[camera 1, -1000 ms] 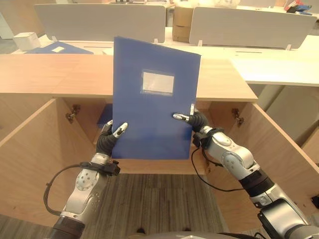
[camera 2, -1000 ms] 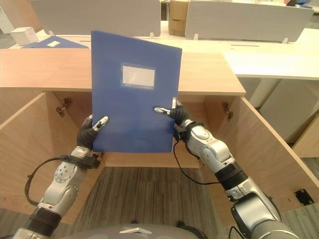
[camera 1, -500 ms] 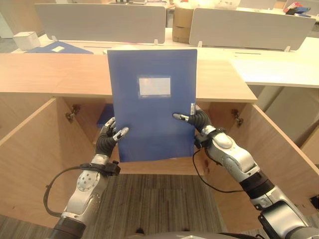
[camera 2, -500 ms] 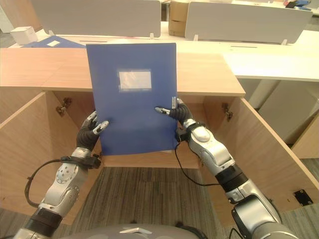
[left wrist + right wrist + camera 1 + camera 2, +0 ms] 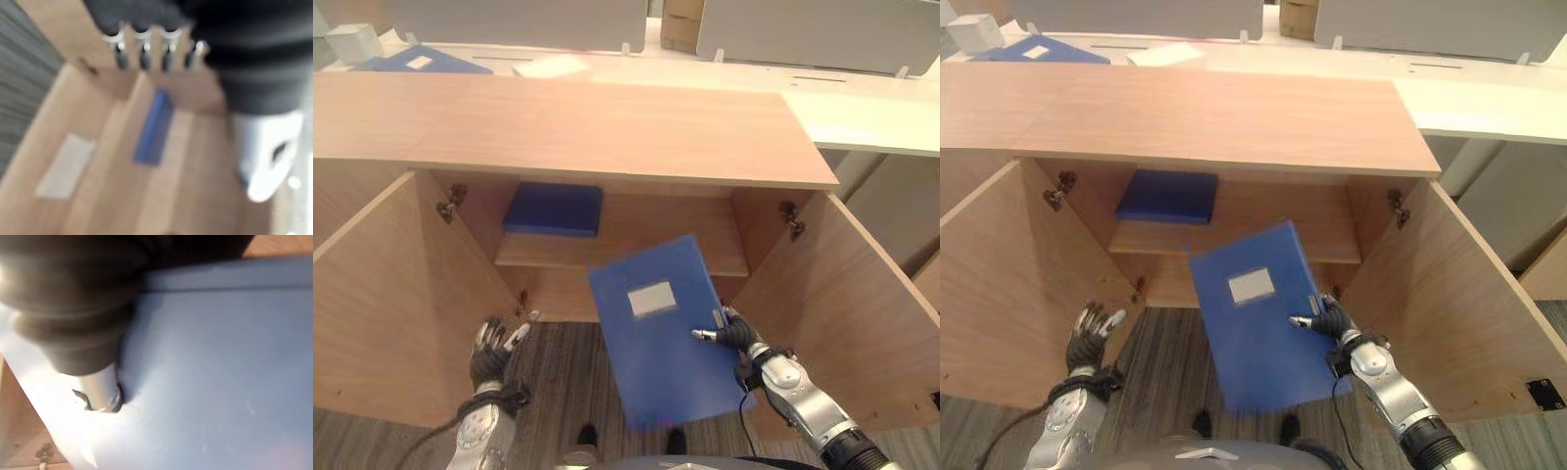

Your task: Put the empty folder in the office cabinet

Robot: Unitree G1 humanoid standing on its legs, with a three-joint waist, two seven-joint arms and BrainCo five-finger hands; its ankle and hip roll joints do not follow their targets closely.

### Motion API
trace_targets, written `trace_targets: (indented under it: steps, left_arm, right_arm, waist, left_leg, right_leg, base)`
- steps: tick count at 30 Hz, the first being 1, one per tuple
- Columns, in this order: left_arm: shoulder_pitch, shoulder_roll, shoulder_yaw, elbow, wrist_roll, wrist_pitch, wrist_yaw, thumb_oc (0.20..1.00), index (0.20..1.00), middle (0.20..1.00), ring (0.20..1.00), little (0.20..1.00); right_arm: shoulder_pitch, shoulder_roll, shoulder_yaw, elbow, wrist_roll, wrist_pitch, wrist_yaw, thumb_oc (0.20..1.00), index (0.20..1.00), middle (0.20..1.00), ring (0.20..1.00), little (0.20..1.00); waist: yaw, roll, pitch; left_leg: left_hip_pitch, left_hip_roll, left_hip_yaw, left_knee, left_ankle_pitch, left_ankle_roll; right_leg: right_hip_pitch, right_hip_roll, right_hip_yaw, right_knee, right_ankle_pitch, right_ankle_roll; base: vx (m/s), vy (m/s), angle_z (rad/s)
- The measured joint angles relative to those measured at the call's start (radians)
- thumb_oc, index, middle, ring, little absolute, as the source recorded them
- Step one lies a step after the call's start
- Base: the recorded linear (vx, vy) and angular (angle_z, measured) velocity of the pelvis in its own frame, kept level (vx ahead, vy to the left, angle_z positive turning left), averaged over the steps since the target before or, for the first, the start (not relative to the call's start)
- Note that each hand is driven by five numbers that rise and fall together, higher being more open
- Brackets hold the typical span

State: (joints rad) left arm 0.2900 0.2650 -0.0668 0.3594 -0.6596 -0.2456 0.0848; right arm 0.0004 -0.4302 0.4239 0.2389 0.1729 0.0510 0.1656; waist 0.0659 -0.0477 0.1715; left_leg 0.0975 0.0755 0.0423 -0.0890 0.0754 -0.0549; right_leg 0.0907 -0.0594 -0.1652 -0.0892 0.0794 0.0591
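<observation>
Nearest us, we had our right hand (image 5: 1335,320) pinching the edge of the flat blue plastic folder with a white label (image 5: 1258,318), which hung tilted in front of the open wooden office cabinet (image 5: 607,127), not yet inside, while our left hand (image 5: 494,345) was released and empty, fingers spread. We judged the carry about half done, with sliding the folder onto the cabinet's inner shelf (image 5: 626,257) left. Farther in, a second blue folder (image 5: 554,209) already lay flat there.
</observation>
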Motion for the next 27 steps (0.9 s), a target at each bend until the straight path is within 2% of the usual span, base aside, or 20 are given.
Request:
trace_targets:
  steps: [2, 3, 5, 6, 7, 8, 9, 11, 13, 16, 18, 20, 21, 23, 24, 25, 26, 27]
  left_arm:
    - [-0.005, -0.034, 0.053, 0.169, -0.001, 0.050, 0.019, 1.000, 1.000, 1.000, 1.000, 1.000]
    - [0.018, -0.036, 0.059, 0.193, -0.001, 0.078, 0.019, 1.000, 1.000, 1.000, 1.000, 1.000]
    - [0.055, -0.044, 0.069, 0.305, 0.002, 0.128, -0.016, 1.000, 1.000, 1.000, 1.000, 1.000]
    - [0.037, -0.056, 0.078, 0.496, 0.010, 0.227, -0.059, 1.000, 1.000, 1.000, 1.000, 1.000]
    - [0.021, -0.057, 0.079, 0.613, 0.018, 0.285, -0.084, 1.000, 1.000, 1.000, 1.000, 1.000]
    - [0.013, -0.057, 0.080, 0.692, 0.042, 0.338, -0.109, 1.000, 1.000, 1.000, 1.000, 1.000]
    - [0.016, -0.054, 0.080, 0.719, 0.070, 0.357, -0.129, 1.000, 1.000, 1.000, 1.000, 1.000]
    - [0.015, -0.048, 0.076, 0.735, 0.107, 0.360, -0.146, 1.000, 1.000, 1.000, 1.000, 1.000]
    - [-0.060, -0.041, 0.060, 0.845, 0.166, 0.346, -0.165, 1.000, 1.000, 1.000, 1.000, 1.000]
    - [-0.119, -0.034, 0.055, 0.822, 0.192, 0.330, -0.167, 1.000, 1.000, 1.000, 1.000, 1.000]
    - [-0.180, 0.010, 0.008, 0.779, 0.196, 0.303, -0.176, 1.000, 1.000, 1.000, 1.000, 1.000]
    - [-0.206, 0.035, -0.003, 0.767, 0.199, 0.287, -0.174, 1.000, 1.000, 1.000, 1.000, 1.000]
    - [-0.221, 0.033, -0.011, 0.771, 0.206, 0.287, -0.164, 1.000, 1.000, 1.000, 1.000, 1.000]
    - [-0.220, 0.009, -0.011, 0.779, 0.217, 0.288, -0.159, 1.000, 1.000, 1.000, 1.000, 1.000]
    - [-0.221, -0.011, -0.012, 0.779, 0.234, 0.287, -0.156, 1.000, 1.000, 1.000, 1.000, 1.000]
    - [-0.222, -0.029, -0.022, 0.778, 0.252, 0.283, -0.154, 1.000, 1.000, 1.000, 1.000, 1.000]
    - [-0.221, -0.047, -0.033, 0.780, 0.279, 0.268, -0.142, 1.000, 1.000, 1.000, 1.000, 1.000]
    - [-0.217, -0.051, -0.033, 0.780, 0.285, 0.265, -0.141, 1.000, 1.000, 1.000, 1.000, 1.000]
  right_arm:
    - [0.012, 0.007, 0.004, 0.045, -0.012, -0.006, 0.000, 0.200, 0.200, 0.200, 0.200, 0.200]
    - [0.023, 0.006, 0.004, 0.048, -0.026, -0.007, 0.000, 0.200, 0.200, 0.200, 0.200, 0.200]
    - [0.034, 0.006, 0.004, 0.088, -0.042, -0.039, 0.004, 0.200, 0.200, 0.200, 0.200, 0.200]
    - [0.032, 0.006, 0.004, 0.129, -0.059, -0.054, 0.007, 0.200, 0.200, 0.200, 0.200, 0.200]
    - [0.031, 0.006, 0.004, 0.140, -0.075, -0.057, 0.007, 0.200, 0.200, 0.200, 0.200, 0.200]
    - [0.028, 0.006, 0.005, 0.156, -0.077, -0.072, 0.009, 0.200, 0.200, 0.200, 0.200, 0.200]
    - [0.027, 0.004, 0.005, 0.158, -0.077, -0.080, 0.010, 0.200, 0.200, 0.200, 0.200, 0.200]
    - [0.021, 0.004, 0.007, 0.159, -0.078, -0.091, 0.011, 0.200, 0.200, 0.200, 0.200, 0.200]
    - [-0.022, 0.008, 0.013, 0.160, -0.099, -0.116, 0.024, 0.200, 0.200, 0.200, 0.200, 0.200]
    - [-0.060, 0.011, 0.014, 0.160, -0.107, -0.134, 0.022, 0.200, 0.200, 0.200, 0.200, 0.200]
    - [-0.062, 0.023, 0.015, 0.164, -0.112, -0.144, 0.022, 0.200, 0.200, 0.200, 0.200, 0.200]
    - [-0.061, 0.031, 0.019, 0.164, -0.112, -0.144, 0.021, 0.200, 0.200, 0.200, 0.200, 0.200]
    - [-0.062, 0.031, 0.018, 0.169, -0.113, -0.143, 0.020, 0.200, 0.200, 0.200, 0.200, 0.200]
    - [-0.061, 0.028, 0.018, 0.187, -0.113, -0.140, 0.020, 0.200, 0.200, 0.200, 0.200, 0.200]
    - [-0.069, 0.018, 0.017, 0.196, -0.113, -0.139, 0.020, 0.200, 0.200, 0.200, 0.200, 0.200]
    - [-0.070, 0.013, 0.010, 0.196, -0.112, -0.141, 0.019, 0.200, 0.200, 0.200, 0.200, 0.200]
    - [-0.086, 0.010, -0.005, 0.193, -0.112, -0.157, 0.021, 0.200, 0.200, 0.200, 0.200, 0.200]
    - [-0.081, 0.010, -0.015, 0.187, -0.112, -0.166, 0.021, 0.200, 0.200, 0.200, 0.200, 0.200]
  waist:
    - [0.001, -0.006, 0.003]
    - [0.002, -0.013, 0.008]
    - [0.004, -0.019, 0.016]
    - [0.002, -0.018, 0.017]
    - [0.002, -0.018, 0.018]
    - [-0.002, -0.024, 0.023]
    - [0.001, -0.027, 0.030]
    - [0.001, -0.032, 0.038]
    - [-0.004, -0.032, 0.040]
    - [-0.013, -0.029, 0.065]
    - [-0.023, -0.053, 0.075]
    - [-0.035, -0.076, 0.076]
    - [-0.055, -0.078, 0.084]
    - [-0.087, -0.060, 0.095]
    - [-0.085, -0.029, 0.115]
    - [-0.090, -0.008, 0.124]
    - [-0.113, 0.023, 0.151]
    - [-0.132, 0.027, 0.160]
  left_leg:
    - [-0.003, -0.001, -0.004, 0.000, 0.000, 0.001]
    - [-0.006, -0.001, -0.007, 0.000, 0.001, 0.001]
    - [-0.008, -0.005, -0.010, 0.000, 0.001, 0.003]
    - [-0.003, -0.013, -0.009, 0.000, 0.003, 0.008]
    - [-0.003, -0.019, -0.009, 0.000, 0.004, 0.009]
    - [-0.004, -0.027, -0.006, 0.001, 0.004, 0.013]
    - [-0.006, -0.030, -0.004, 0.001, 0.005, 0.019]
    - [-0.009, -0.041, -0.004, 0.007, 0.006, 0.023]
    - [-0.018, -0.058, 0.018, 0.009, -0.002, 0.044]
    - [-0.023, -0.063, 0.031, 0.000, -0.004, 0.055]
    - [-0.033, -0.073, 0.030, 0.000, -0.004, 0.063]
    - [-0.047, -0.074, 0.017, 0.000, -0.002, 0.065]
    - [-0.048, -0.073, -0.009, 0.000, 0.000, 0.069]
    - [-0.034, -0.060, -0.037, 0.000, 0.002, 0.072]
    - [-0.012, -0.041, -0.046, 0.000, 0.004, 0.086]
    - [-0.012, -0.021, -0.048, 0.016, 0.001, 0.095]
    - [-0.043, 0.015, -0.063, 0.068, -0.028, 0.091]
    - [-0.058, 0.014, -0.085, 0.088, -0.044, 0.109]
  right_leg:
    - [-0.001, -0.001, -0.005, -0.001, -0.002, 0.000]
    - [-0.002, -0.001, -0.009, -0.001, -0.004, 0.002]
    - [-0.004, -0.006, -0.012, -0.001, -0.006, 0.005]
    - [-0.004, -0.015, -0.012, -0.001, -0.006, 0.009]
    - [-0.005, -0.020, -0.012, -0.001, -0.006, 0.012]
    - [-0.007, -0.027, -0.011, 0.001, -0.004, 0.016]
    - [-0.010, -0.032, -0.010, 0.001, -0.001, 0.020]
    - [-0.020, -0.040, -0.006, 0.005, 0.003, 0.026]
    - [-0.042, -0.053, 0.013, 0.022, 0.021, 0.037]
    - [-0.072, -0.070, 0.017, 0.077, 0.028, 0.048]
    - [-0.087, -0.089, 0.021, 0.090, 0.004, 0.072]
    - [-0.081, -0.080, 0.044, 0.066, -0.007, 0.086]
    - [-0.089, -0.074, 0.068, 0.096, -0.012, 0.090]
    - [-0.105, -0.066, 0.085, 0.186, -0.026, 0.103]
    - [-0.168, -0.048, 0.104, 0.310, -0.036, 0.111]
    - [-0.214, -0.024, 0.108, 0.331, -0.096, 0.133]
    - [-0.244, 0.024, 0.139, 0.236, -0.106, 0.138]
    - [-0.249, 0.031, 0.146, 0.155, -0.101, 0.146]
  base:
    - [0.01, 0.053, 0.11]
    - [0.01, 0.095, 0.09]
    - [0.00, 0.124, 0.07]
    - [-0.02, 0.137, 0.02]
    - [-0.02, 0.101, 0.00]
    - [-0.03, 0.117, -0.03]
    - [-0.03, 0.097, -0.01]
    - [-0.06, 0.154, -0.03]
    - [-0.07, 0.123, -0.24]
    - [0.03, 0.009, -0.16]
    - [0.10, -0.030, 0.06]
    - [0.22, -0.019, 0.19]
    - [0.26, -0.002, 0.39]
    - [0.29, 0.014, 0.32]
    - [0.41, 0.024, -0.08]
    - [0.52, 0.011, -0.09]
    - [0.38, 0.004, 0.22]
    - [0.38, -0.022, 0.44]
